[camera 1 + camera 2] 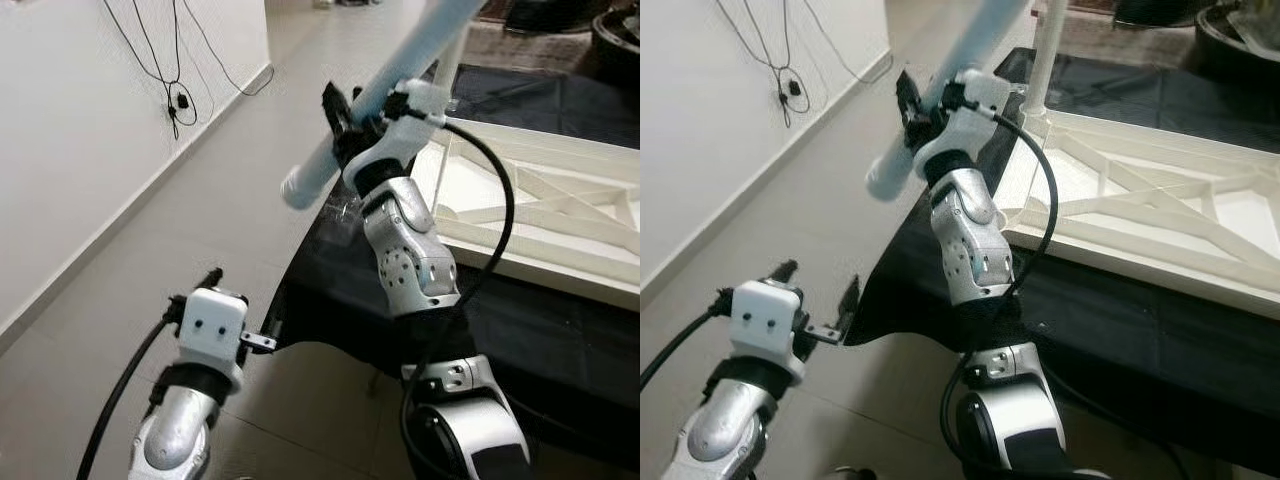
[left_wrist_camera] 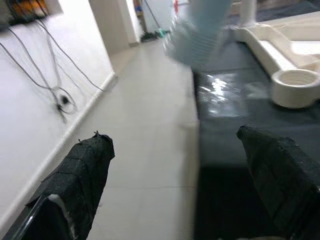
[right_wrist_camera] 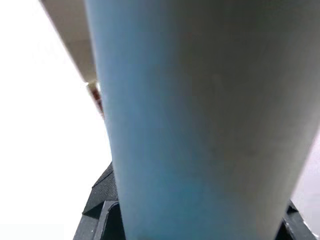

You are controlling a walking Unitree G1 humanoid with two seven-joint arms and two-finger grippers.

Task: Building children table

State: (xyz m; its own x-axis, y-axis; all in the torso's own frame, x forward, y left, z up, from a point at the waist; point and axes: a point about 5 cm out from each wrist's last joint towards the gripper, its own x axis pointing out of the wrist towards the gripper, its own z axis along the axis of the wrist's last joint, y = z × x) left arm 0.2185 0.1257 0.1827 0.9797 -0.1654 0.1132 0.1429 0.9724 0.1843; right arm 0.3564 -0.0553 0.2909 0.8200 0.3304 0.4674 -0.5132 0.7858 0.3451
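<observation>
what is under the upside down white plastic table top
The white plastic table top lies on a black sheet spread over the pale tiled floor. Whatever the sheet and the top cover cannot be seen. The right gripper holds a light blue tube leg nearby.

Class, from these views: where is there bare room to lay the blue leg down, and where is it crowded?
Free: the tiled floor between the white wall and black cloth. Crowded: the upturned tabletop, ribbed, with an upright leg. The right gripper holds the blue leg.
</observation>
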